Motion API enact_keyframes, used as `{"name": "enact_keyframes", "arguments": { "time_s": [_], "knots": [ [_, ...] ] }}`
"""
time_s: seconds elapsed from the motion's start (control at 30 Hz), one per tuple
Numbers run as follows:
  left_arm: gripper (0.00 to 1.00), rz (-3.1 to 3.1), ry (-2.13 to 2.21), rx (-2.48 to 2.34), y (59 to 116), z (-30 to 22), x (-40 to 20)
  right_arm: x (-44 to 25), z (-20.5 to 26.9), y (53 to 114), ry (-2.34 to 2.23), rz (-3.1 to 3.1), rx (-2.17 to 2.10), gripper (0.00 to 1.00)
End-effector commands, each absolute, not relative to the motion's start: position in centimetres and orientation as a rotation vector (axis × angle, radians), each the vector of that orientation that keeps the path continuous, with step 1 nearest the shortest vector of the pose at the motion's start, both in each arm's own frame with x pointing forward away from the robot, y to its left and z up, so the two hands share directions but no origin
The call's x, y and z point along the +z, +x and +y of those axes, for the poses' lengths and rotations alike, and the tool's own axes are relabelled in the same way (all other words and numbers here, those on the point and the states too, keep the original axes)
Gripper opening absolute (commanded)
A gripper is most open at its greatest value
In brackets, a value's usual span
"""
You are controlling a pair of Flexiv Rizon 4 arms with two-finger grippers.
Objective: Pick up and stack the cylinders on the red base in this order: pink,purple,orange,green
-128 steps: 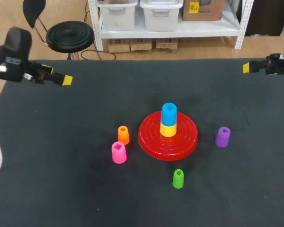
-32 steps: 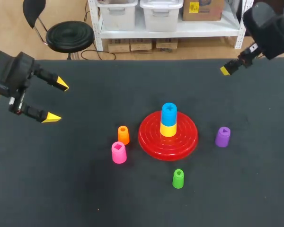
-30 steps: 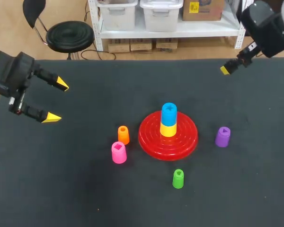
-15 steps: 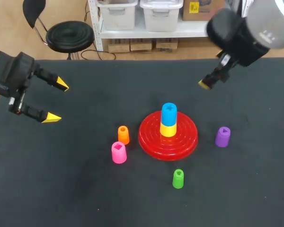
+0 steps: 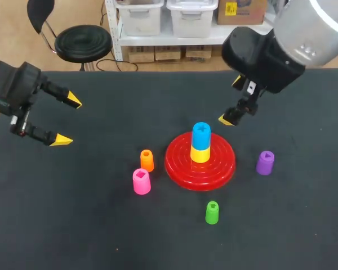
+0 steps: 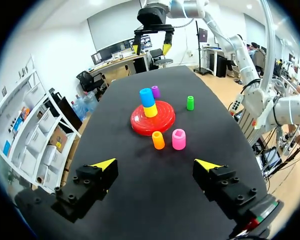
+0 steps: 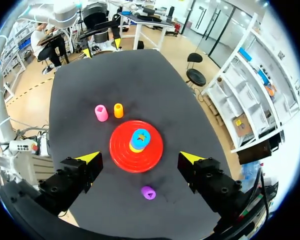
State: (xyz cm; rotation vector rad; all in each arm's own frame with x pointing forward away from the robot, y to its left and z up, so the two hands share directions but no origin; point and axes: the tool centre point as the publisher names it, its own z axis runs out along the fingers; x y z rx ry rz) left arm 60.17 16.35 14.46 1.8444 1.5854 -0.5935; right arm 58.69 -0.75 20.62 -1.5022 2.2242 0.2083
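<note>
So far, neither of our claws holds anything. Our right gripper (image 5: 231, 101) hangs with its yellow tips spread wide over the table, just behind the red base (image 5: 177, 164). Its wrist view looks down on the base between the open fingers, and nothing touches them. Our left gripper (image 5: 67, 120) is likewise wide open and empty, out by the left edge of the table (image 5: 101, 236), well apart from every cylinder.

On the base a yellow cylinder (image 5: 200, 154) sits at the centre with a blue cylinder (image 5: 201, 135) on top of it, both upright. None of the four we are asked to stack has joined them. The pink cylinder (image 5: 141, 181) stands on the table left of the base, near its rim. The orange cylinder (image 5: 147, 160) is just beside it, a little farther back. The purple cylinder (image 5: 265, 162) stands to the right of the base, and the green cylinder (image 5: 212, 212) in front of it, toward us. All four look upright and apart from the base.

We judge the task not begun, with all four placements left to do. Pink goes first, onto the blue one, and it lies on our left arm's side. Purple, second in the order, is nearer our right.
</note>
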Motion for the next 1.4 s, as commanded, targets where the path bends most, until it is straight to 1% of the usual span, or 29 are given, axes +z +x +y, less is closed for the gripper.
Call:
{"name": "enact_keyframes", "arguments": {
  "time_s": [0.03,0.2,0.3,0.5,0.9,1.4],
  "knots": [
    [1.0,1.58,1.843,-0.592,60.1,16.5,14.4,20.7,-0.6,59.0,-1.513,2.23,0.225,1.0],
    [1.0,1.58,1.843,-0.592,60.1,16.5,14.4,20.7,-0.6,59.0,-1.513,2.23,0.225,1.0],
    [1.0,1.58,1.843,-0.592,60.1,16.5,14.4,21.7,1.5,57.9,-1.647,2.166,0.202,1.0],
    [1.0,1.58,1.843,-0.592,60.1,16.5,14.4,20.6,6.2,54.7,-1.903,2.044,0.237,1.0],
    [1.0,1.58,1.843,-0.592,60.1,16.5,14.4,16.4,11.1,50.6,-2.114,1.967,0.312,1.0],
    [1.0,1.58,1.843,-0.592,60.1,16.5,14.4,12.7,13.7,48.9,-2.234,1.911,0.268,1.0]
  ]
}}
